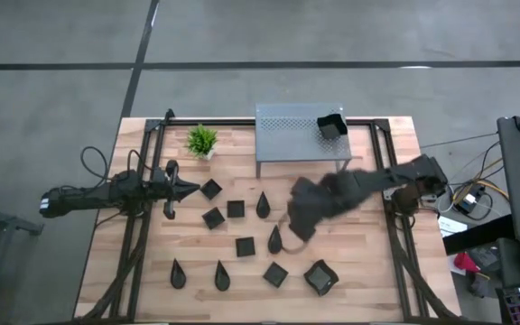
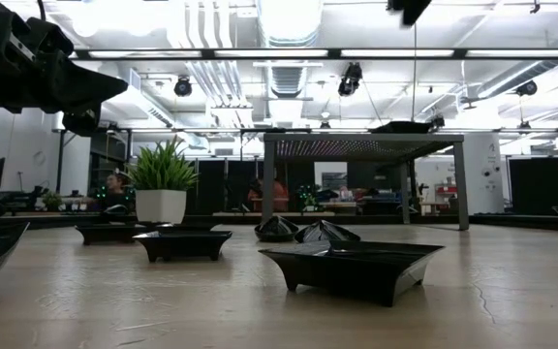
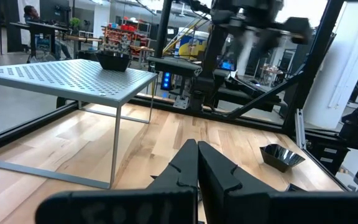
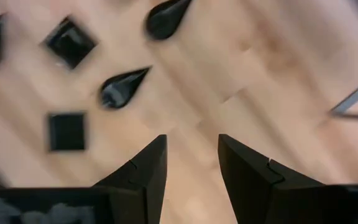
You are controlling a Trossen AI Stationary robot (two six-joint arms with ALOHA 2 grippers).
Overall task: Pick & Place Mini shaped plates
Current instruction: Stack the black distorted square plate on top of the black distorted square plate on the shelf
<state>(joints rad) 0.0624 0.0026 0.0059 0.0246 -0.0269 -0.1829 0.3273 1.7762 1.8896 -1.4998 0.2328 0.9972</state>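
Several mini shaped plates, black squares and teardrops, lie flat on the wooden table, among them a teardrop (image 1: 274,239), a small square (image 1: 246,246) and a larger deep square (image 1: 320,277). One deep square plate (image 1: 330,126) stands on the grey perforated shelf (image 1: 296,122). My right gripper (image 1: 296,224) hangs above the table's middle, pointing steeply down, open (image 4: 191,163) with nothing between its fingers; a teardrop (image 4: 124,86) and a square (image 4: 67,131) lie on the table below it. My left gripper (image 1: 174,188) rests shut (image 3: 197,158) at the table's left, pointing level.
A small green potted plant (image 1: 201,140) stands at the far left beside the shelf. Black frame rails (image 1: 147,226) run along the table's left and right sides. Bare wood lies between the shelf and the plates. People and workbenches show in the room behind the table.
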